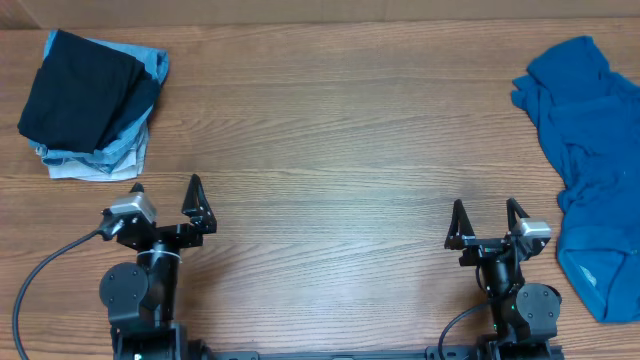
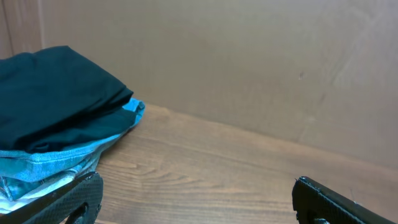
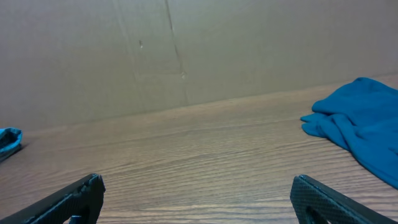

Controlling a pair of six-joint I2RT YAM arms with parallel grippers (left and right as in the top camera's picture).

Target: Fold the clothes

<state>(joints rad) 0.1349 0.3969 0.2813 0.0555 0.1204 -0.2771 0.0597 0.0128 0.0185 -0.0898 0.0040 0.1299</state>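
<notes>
Stack of folded clothes [image 1: 95, 105] far left on the surface [image 1: 340, 150], crumpled blue shirt [image 1: 590, 150] at right edge. Left claw [image 1: 166, 185] and right claw [image 1: 485, 205] near, both spread wide.

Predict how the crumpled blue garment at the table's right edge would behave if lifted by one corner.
The blue garment lies crumpled in soft folds, so it would probably hang limp rather than hold shape. It looks thin, so likely light. Pushed across the wooden table, it would probably bunch up.
</notes>
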